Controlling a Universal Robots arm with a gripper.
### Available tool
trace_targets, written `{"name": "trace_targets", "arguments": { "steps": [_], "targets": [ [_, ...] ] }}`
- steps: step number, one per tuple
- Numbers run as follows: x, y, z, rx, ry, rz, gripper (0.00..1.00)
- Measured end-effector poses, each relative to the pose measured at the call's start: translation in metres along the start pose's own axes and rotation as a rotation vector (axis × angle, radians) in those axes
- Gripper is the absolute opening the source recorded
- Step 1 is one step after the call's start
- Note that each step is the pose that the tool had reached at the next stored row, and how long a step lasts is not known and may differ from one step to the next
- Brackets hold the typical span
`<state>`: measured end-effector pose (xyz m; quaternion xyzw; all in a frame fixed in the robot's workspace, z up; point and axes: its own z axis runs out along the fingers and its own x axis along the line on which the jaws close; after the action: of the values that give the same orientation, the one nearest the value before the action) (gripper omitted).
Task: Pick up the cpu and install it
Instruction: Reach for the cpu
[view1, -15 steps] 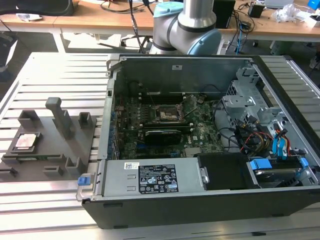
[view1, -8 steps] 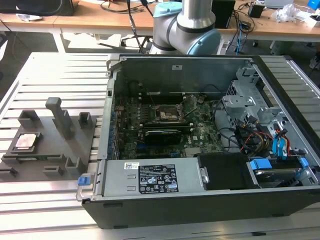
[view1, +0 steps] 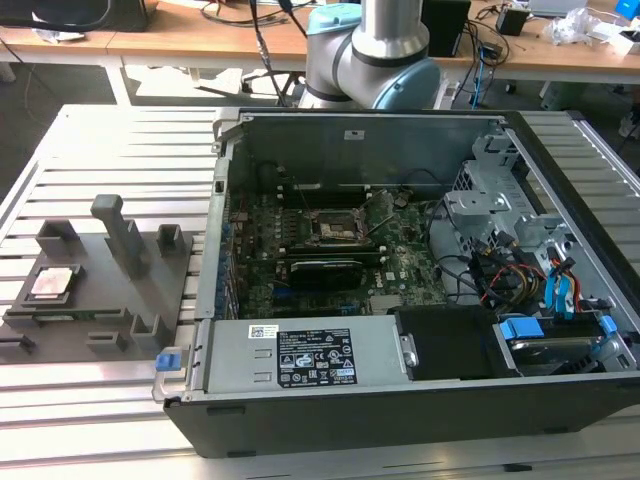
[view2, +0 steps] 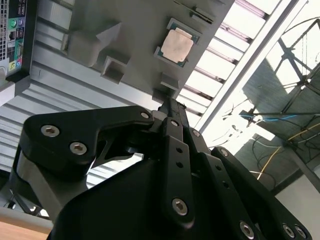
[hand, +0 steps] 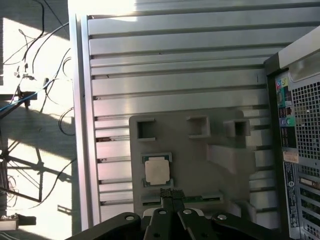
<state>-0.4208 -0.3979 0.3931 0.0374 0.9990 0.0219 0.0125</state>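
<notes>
In both wrist views, closed claw (hand: 172, 192) (view2: 169, 103)

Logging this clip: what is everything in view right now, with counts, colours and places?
cpu: 1, silvery-pink, lying in the tray, at the exterior view's left.
tray: 1, grey, with upright pegs, on the table beside the case.
case: 1, black, open, at the exterior view's middle and right.
motherboard: 1, green, inside the case.
socket: 1, black frame, on the motherboard.
table: 1, silver, slatted, under tray and case.
desks: at least 1, wood-coloured, behind the table.
arm: 1, silver and light blue, behind the case.
gripper: 1, black, shut and empty, apart from the cpu in both wrist views.
</notes>
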Motion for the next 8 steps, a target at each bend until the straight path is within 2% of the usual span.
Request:
{"name": "trace_targets", "arguments": {
  "steps": [1, 3, 8],
  "targets": [
    [0.0048, -0.0004, -0.0001, 0.0000, 0.0000, 0.000, 0.11],
    [0.0091, -0.0007, -0.0002, 0.0001, 0.0000, 0.000, 0.11],
    [0.0095, -0.0007, -0.0002, 0.0001, 0.0000, 0.000, 0.11]
  ]
}}
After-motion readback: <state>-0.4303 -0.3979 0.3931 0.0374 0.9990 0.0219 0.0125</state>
